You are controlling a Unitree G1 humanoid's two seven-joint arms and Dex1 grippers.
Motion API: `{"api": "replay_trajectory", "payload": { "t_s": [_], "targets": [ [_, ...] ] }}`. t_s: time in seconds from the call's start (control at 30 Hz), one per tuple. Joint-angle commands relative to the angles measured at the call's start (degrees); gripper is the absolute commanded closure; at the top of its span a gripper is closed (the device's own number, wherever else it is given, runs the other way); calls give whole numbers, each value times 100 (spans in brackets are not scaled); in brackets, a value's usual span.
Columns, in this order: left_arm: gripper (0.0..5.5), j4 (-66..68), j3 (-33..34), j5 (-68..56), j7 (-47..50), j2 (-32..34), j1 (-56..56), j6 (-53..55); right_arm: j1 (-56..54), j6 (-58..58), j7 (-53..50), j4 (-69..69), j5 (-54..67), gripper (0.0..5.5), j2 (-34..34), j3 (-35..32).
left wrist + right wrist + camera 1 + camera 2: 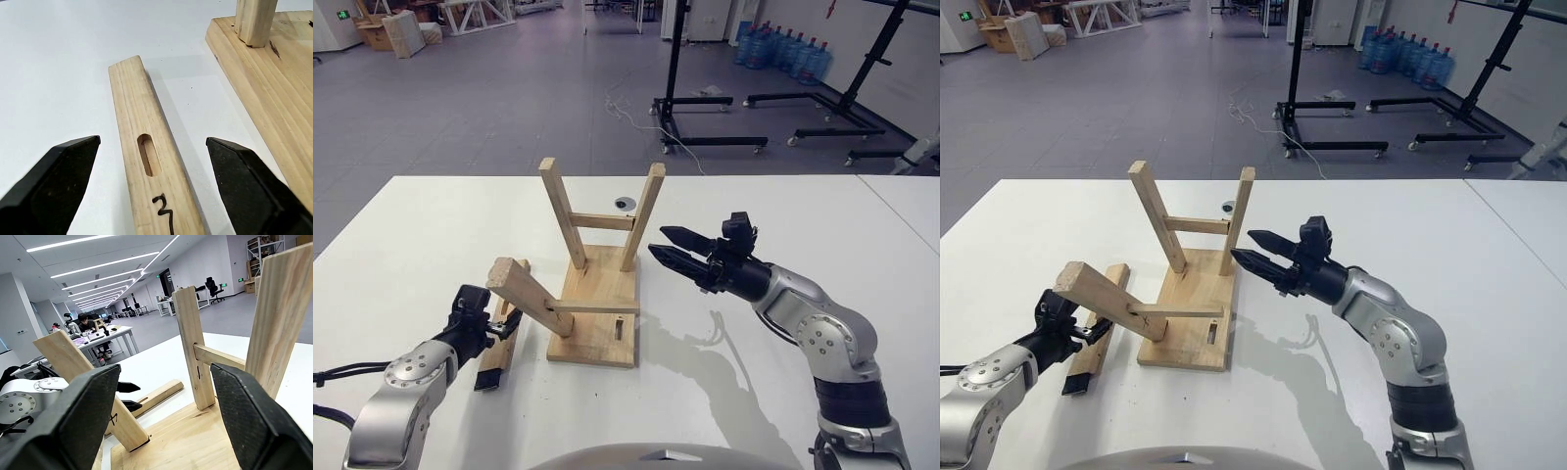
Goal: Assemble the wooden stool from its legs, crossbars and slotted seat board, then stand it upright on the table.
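Left fingers point(49, 186) parted, white table point(411, 225), grey floor point(509, 98)

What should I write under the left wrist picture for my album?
Open left gripper straddling a loose leg on the table, beside the seat board.

Left arm comes in from lower left, left gripper point(501, 326) held low, fingers spread wide. Right arm bent at lower right, right gripper point(658, 240) mid-frame, pointing left, fingers parted.

Bare pale wood seat board point(602, 282); matt table point(431, 225); jaws seemingly matt plastic
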Motion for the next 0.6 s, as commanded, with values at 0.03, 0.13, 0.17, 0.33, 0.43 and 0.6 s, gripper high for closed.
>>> {"api": "replay_trajectory", "payload": {
  "t_s": [0.03,0.13,0.17,0.33,0.43,0.6],
  "targets": [
    [153,347,-144,53,-12,29,-17,227,73,-62,-75,-75,-32,213,39,63],
    [169,774,-104,189,-19,152,90,243,91,-98,-102,-71,-3,213,31,10],
    [184,897,-102,210,-56,189,123,197,104,-112,-112,-66,2,213,21,-15],
    [254,1305,-72,188,-292,165,334,-446,84,-185,-130,-26,6,213,18,-61],
    [292,1562,-18,217,-376,161,343,-910,-17,-197,-105,59,28,213,-2,-94],
    [321,2012,164,333,-439,176,92,-1870,-298,-192,-55,281,133,213,-7,-233]
  ]
}}
